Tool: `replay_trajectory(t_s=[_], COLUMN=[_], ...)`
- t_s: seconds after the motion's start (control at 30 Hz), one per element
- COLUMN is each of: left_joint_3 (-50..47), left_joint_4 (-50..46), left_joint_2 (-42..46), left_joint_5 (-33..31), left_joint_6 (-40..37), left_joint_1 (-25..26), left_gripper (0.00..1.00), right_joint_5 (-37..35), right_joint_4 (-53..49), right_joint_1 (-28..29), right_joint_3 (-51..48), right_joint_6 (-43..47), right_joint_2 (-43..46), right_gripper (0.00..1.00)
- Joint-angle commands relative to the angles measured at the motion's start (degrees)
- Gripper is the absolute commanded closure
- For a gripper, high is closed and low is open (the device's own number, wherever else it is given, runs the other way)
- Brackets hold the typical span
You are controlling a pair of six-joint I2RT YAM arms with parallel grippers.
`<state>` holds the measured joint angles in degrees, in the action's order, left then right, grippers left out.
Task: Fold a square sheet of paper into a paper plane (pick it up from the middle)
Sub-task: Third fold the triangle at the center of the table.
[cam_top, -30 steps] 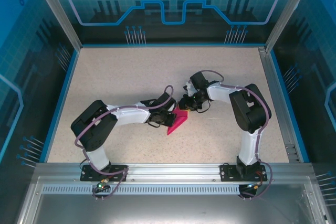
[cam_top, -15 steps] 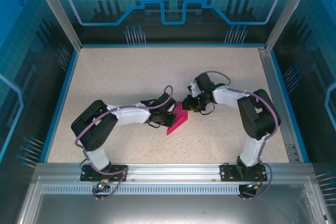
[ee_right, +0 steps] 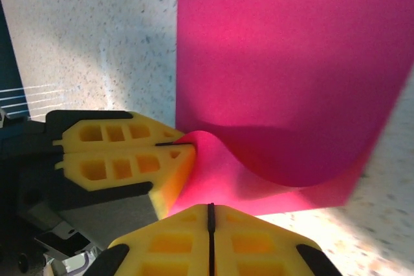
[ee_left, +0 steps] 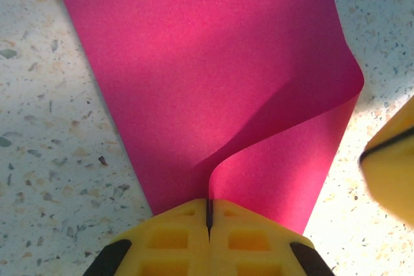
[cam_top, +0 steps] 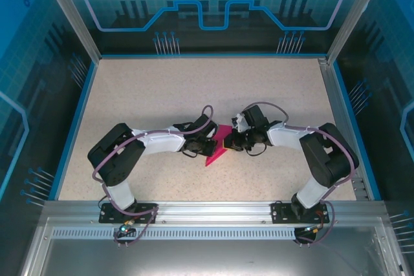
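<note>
At table centre, left gripper pinches paper plane by raised fold as anchor; right gripper, jaws pressed together, probably creasing adjacent edge.

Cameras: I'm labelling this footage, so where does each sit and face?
Top external: above and behind, looking down at the table; left arm and right arm show.
Left wrist: on the left arm, facing the pink paper past the left gripper.
Right wrist: on the right arm, facing the same paper past the right gripper.
Shared: both wrist views see that paper.
</note>
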<state>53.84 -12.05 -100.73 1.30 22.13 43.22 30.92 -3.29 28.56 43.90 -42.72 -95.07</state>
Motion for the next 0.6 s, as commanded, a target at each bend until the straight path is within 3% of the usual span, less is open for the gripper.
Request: replay_trajectory(t_s=[0.0,0.57], left_joint_3=[-0.4,-0.1], left_joint_4=[-1.0,-1.7], left_joint_2=[-1.7,-1.8], left_joint_5=[-0.2,-0.5], left_joint_6=[0.1,-0.1], left_joint_1=[-0.3,-0.4], left_gripper=[0.98,0.98], right_joint_5=[2.1,-2.8], right_joint_4=[6.2,3.7], right_joint_1=[1.4,2.6], right_joint_3=[-0.3,-1.1], right_joint_6=[-3.6,-1.6], right_joint_2=[-2.0,-7.3], right_gripper=[0.93,0.92])
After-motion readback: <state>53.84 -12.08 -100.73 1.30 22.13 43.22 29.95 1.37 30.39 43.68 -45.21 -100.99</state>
